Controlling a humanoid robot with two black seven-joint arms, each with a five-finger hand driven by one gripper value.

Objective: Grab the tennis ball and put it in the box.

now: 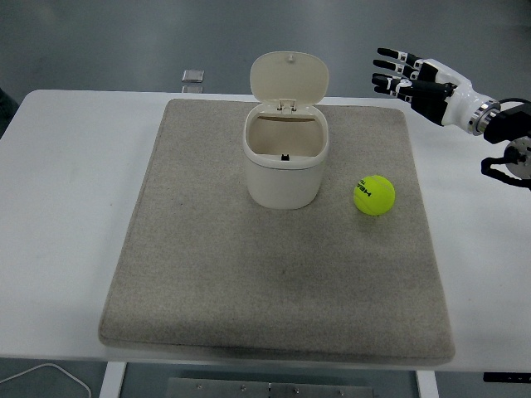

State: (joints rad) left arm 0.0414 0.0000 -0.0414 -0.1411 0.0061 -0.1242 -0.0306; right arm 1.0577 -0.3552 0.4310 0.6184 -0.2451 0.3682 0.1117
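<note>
We see the tennis ball resting on the grey mat, just right of the cream lidded bin that serves as the box, its lid tipped up and back so the mouth is clear. Our right hand hangs above the mat's far right corner, fingers stretched out toward the left and gripping nothing. What the reach turns on is this: the ball lies nearer to us than the hand and a little to its left, well apart from it and lower down. We judge the hand must come toward the near side and descend. A ball has no long axis, so any approach angle serves. The left arm is out of view.
</note>
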